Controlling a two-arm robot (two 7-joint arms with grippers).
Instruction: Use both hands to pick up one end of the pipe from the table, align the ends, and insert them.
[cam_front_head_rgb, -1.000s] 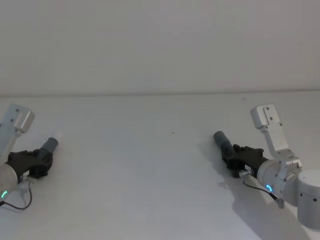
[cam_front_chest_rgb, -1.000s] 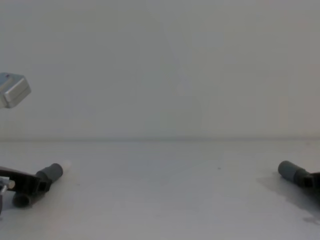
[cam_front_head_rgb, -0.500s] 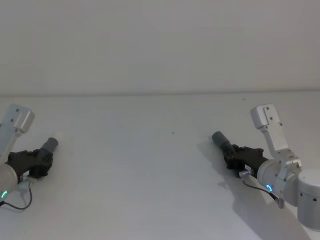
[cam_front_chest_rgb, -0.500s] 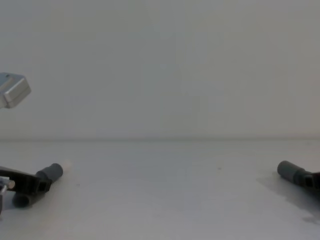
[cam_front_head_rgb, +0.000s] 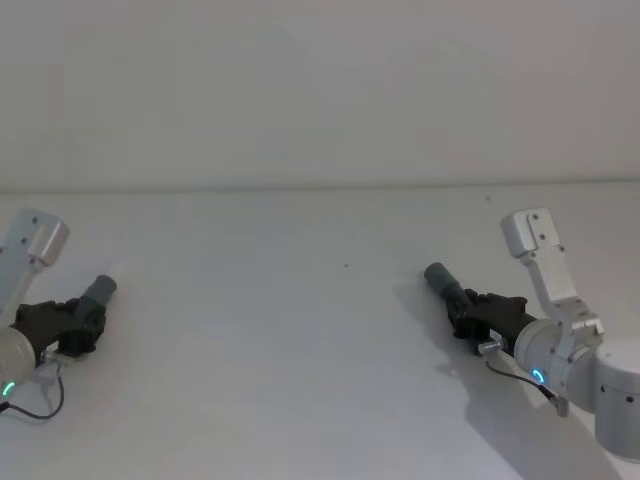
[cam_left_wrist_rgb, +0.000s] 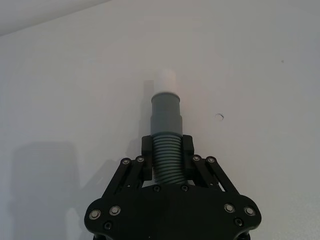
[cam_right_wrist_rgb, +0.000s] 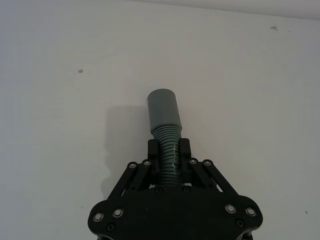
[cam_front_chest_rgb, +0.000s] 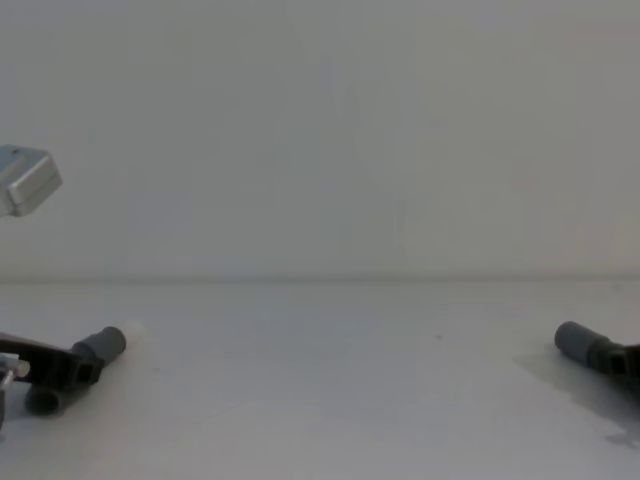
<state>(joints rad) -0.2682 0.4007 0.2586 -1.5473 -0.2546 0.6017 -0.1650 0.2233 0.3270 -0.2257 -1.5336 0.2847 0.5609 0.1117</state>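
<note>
My left gripper (cam_front_head_rgb: 82, 320) (cam_left_wrist_rgb: 167, 156) is shut on the corrugated pipe (cam_left_wrist_rgb: 167, 162) just behind its cuff, at the table's (cam_front_head_rgb: 260, 340) left side. That end (cam_front_head_rgb: 100, 290) (cam_front_chest_rgb: 103, 344) is a grey cuff with a narrower white tip (cam_left_wrist_rgb: 166, 80). At the right, my right gripper (cam_front_head_rgb: 467, 312) (cam_right_wrist_rgb: 169, 150) is shut on another pipe (cam_right_wrist_rgb: 168, 160) behind the plain wider sleeve end (cam_front_head_rgb: 440, 278) (cam_right_wrist_rgb: 164, 111) (cam_front_chest_rgb: 578, 341). Both ends point away from me and slightly inward, far apart. The table between the grippers is bare.
A thin grey cable (cam_front_head_rgb: 40, 400) loops by the left wrist and another (cam_front_head_rgb: 515, 372) runs under the right wrist. The pale wall (cam_front_head_rgb: 320, 90) rises behind the table's far edge.
The right gripper with its sleeve end has barely moved. The left gripper and its end have barely moved.
</note>
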